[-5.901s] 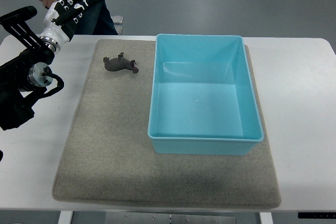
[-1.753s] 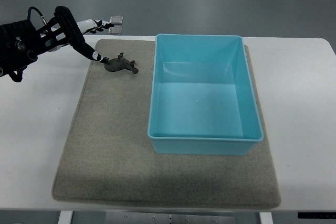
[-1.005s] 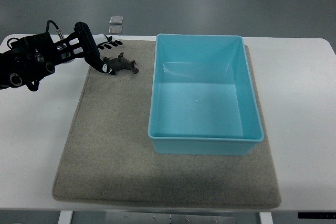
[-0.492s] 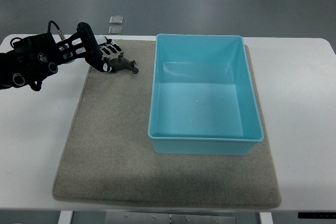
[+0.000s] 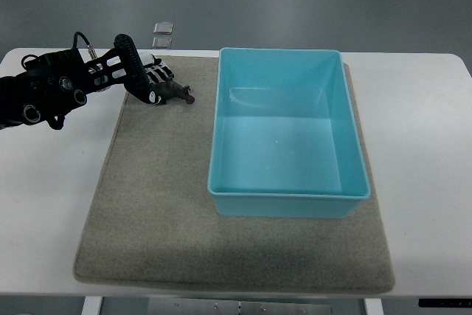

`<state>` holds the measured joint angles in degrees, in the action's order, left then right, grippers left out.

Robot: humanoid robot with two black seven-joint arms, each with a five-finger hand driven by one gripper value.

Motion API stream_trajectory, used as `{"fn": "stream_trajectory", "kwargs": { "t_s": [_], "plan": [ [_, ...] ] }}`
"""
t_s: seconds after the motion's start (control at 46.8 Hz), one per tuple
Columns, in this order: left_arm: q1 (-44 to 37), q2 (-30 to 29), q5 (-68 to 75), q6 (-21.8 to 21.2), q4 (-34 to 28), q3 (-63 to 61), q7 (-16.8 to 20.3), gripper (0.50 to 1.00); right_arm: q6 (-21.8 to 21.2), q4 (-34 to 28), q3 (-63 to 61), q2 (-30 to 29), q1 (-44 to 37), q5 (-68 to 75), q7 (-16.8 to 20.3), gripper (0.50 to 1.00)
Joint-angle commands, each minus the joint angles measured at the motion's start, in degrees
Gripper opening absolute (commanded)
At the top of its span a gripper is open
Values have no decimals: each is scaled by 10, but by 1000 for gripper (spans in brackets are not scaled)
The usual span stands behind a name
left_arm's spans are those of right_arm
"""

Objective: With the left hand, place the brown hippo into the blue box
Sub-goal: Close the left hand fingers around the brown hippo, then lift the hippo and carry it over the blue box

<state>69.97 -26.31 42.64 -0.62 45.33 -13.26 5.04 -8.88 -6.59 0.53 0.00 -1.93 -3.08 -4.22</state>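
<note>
My left arm runs off the left edge. My left robot hand [image 5: 151,79] covers the back half of the brown hippo [image 5: 171,93] near the surface's far left corner, so grip contact is too small to tell.

the blue box [image 5: 287,134] fills the right half of the mat [image 5: 147,204], its tall left wall the one barrier just right of the brown hippo [image 5: 171,92] near the mat's far left corner. the mat's left half and near edge lie bare, as do the table [image 5: 420,145] margins on both sides.
</note>
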Motion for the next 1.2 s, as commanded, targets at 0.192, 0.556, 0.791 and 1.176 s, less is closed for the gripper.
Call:
{"fn": "stream_trajectory", "kwargs": {
  "t_s": [0.192,0.556,0.791,1.176],
  "plan": [
    [1,4,0,1,3,2,-4,651,0,0,0,0,0,0,0,936],
    [7,2,-3,3,8,7,-16,500,0,0,0,0,0,0,0,936],
    [15,-3,-5,11,8,28,-16,500,0,0,0,0,0,0,0,936],
    [94,-2,-9,24,8,43,-15,500,0,0,0,0,0,0,0,936]
  ]
}}
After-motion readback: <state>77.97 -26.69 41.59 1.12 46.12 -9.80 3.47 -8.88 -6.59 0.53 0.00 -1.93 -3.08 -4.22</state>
